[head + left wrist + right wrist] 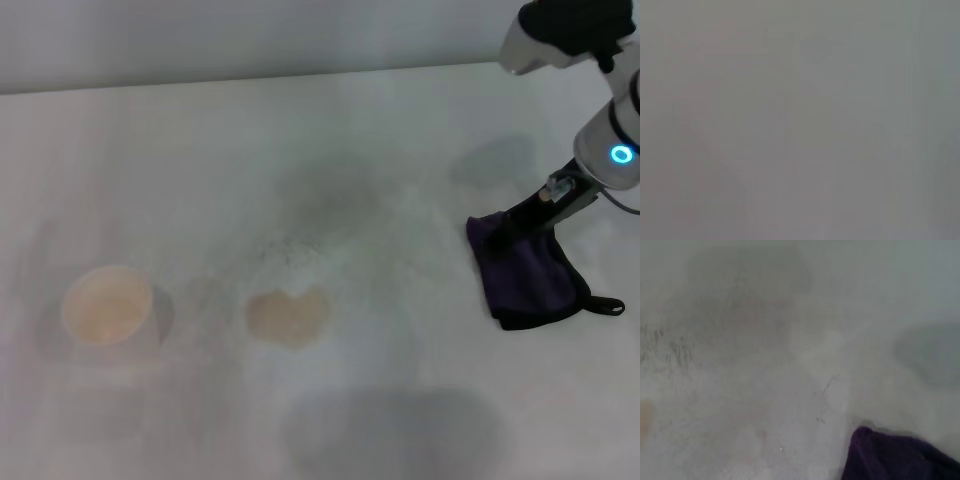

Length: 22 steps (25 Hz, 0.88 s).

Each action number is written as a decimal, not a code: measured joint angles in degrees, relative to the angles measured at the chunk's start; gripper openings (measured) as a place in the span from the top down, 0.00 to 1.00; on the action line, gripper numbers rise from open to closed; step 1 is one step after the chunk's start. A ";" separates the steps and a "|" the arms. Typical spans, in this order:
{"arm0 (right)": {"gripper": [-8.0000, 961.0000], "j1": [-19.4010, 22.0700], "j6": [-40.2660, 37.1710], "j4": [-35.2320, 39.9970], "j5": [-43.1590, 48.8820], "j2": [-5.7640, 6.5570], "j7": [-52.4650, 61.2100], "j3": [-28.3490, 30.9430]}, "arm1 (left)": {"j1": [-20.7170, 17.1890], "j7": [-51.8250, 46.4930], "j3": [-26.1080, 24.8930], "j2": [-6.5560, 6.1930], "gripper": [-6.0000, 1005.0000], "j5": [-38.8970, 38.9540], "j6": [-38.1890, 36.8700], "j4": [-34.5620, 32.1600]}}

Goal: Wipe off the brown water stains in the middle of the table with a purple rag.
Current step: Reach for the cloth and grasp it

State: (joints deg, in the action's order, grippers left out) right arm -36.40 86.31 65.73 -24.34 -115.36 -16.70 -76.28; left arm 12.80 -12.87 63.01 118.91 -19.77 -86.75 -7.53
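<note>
1. The brown water stains (289, 315), a light tan, roughly heart-shaped liquid blotch, serve as the landmark; they lie on the large, smooth white table (320, 130), about at its middle.
2. The purple rag (527, 269), a small dark purple soft cloth with black edging and a black loop at its outer corner, lies bunched on the table well to the right of the stains, clear of them.
3. The right gripper (535, 212) is down at the far upper edge of that cloth, its dark fingers meeting the fabric; whether they are closed on the cloth or only touching it cannot be told.
4. In the right wrist view a corner of the purple rag (892, 457) shows against the bare table (790, 340), and a sliver of the tan stain (644, 420) sits at the picture's edge, well apart from the cloth.
5. A white paper cup (108, 312) with a pale tan inside stands upright on the table well to the left of the stains, opposite the rag.
6. Faint grey speckled smudges (310, 235) mark the table just beyond the stains.
7. The left gripper appears in no view; the left wrist view shows only a plain grey blur.
</note>
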 joint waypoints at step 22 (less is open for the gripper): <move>0.30 -0.71 -3.17 -6.36 0.67 -0.13 0.72 -2.53 | -0.51 -0.20 0.10 -0.21 0.11 -0.27 0.03 0.42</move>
State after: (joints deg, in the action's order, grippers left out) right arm -37.11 83.14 59.37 -23.67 -115.49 -15.98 -78.82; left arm 12.29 -13.07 63.12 118.70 -20.04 -86.72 -7.11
